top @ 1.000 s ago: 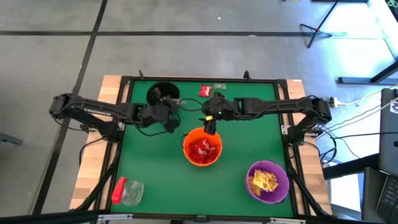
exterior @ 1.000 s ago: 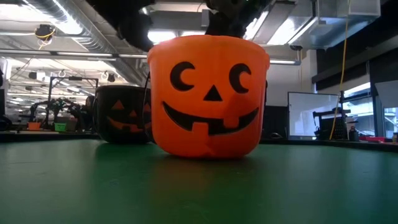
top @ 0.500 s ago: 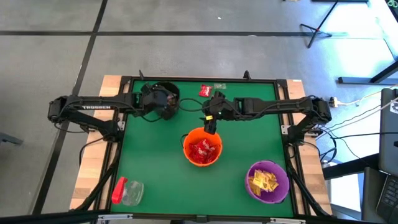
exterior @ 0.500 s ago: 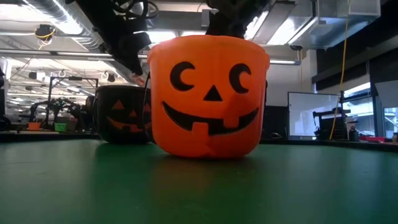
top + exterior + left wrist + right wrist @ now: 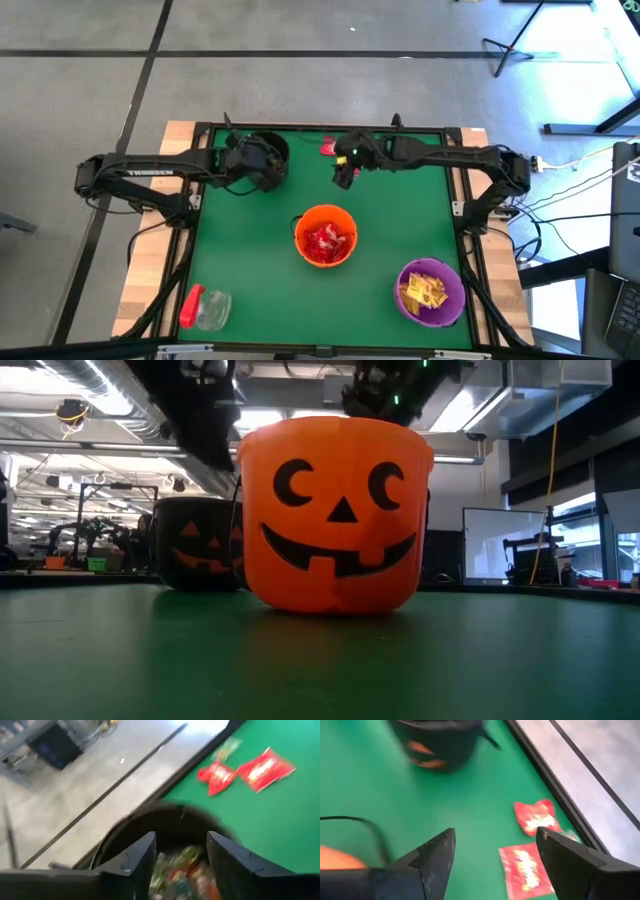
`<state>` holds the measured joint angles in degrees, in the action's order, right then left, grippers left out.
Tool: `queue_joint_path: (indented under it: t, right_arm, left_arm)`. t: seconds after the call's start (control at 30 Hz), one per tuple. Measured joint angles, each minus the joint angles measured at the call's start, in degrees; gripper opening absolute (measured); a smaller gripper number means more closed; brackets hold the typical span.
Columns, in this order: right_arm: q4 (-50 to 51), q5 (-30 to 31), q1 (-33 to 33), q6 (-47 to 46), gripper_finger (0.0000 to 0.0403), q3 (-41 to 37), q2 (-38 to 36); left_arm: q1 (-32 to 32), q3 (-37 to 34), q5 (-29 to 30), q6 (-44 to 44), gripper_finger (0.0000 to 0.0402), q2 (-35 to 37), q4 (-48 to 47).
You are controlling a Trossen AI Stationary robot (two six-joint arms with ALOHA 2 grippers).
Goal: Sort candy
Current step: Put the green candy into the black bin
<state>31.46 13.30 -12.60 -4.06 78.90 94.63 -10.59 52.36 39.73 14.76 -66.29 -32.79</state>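
Two red candy packets (image 5: 530, 842) lie loose on the green desk (image 5: 240, 260) by its far edge, a greenish one just beside them; their print is too blurred to read. More candy fills the black pumpkin bucket (image 5: 170, 827), the orange jack-o'-lantern bucket (image 5: 325, 237) and the purple bucket (image 5: 431, 291). The left gripper (image 5: 181, 851) hangs over the black bucket, fingers parted, empty. The right gripper (image 5: 495, 852) hovers wide open near the loose packets. "TROSSEN" shows on the left arm (image 5: 150, 172). A red-capped jar (image 5: 204, 307) lies at the near left corner.
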Motion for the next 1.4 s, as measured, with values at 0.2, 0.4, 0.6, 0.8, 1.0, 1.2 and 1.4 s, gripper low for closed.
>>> queue_joint_path:
  t: [0.2, 0.4, 0.6, 0.8, 1.0, 1.2, 1.4]
  right_arm:
    - [-4.9, -4.9, -12.1, -0.9, 0.0276, -6.3, 1.1]
    - [-8.2, -7.0, -22.2, -2.4, 0.0276, -7.0, 5.2]
    - [-7.6, -10.0, -25.4, -1.7, 0.0276, -5.2, 11.7]
    - [-7.1, -10.0, -25.3, -2.9, 0.0276, -0.6, 18.0]
    - [-1.2, -9.9, -26.2, -4.5, 0.0276, 5.3, 23.3]
    - [3.3, -10.2, -26.1, -4.5, 0.0275, 7.8, 26.5]
    - [5.0, -11.7, -26.1, -3.2, 0.0253, 7.8, 27.0]
  left_arm:
    - [5.0, 3.8, -0.2, -8.6, 0.0171, 3.6, 6.2]
    - [7.3, 2.3, -8.0, -17.9, 0.0169, 6.4, 17.7]
    - [7.3, -0.8, -15.1, -17.7, 0.0169, 6.3, 24.4]
    - [7.3, -1.6, -15.4, -16.1, 0.0169, 6.3, 26.4]
    - [7.5, -1.6, -17.1, -14.1, 0.0169, 6.3, 26.3]
    - [8.4, -1.6, -17.1, -13.9, 0.0169, 6.3, 26.1]
    - [9.1, -1.6, -16.9, -13.9, 0.0169, 6.3, 26.0]
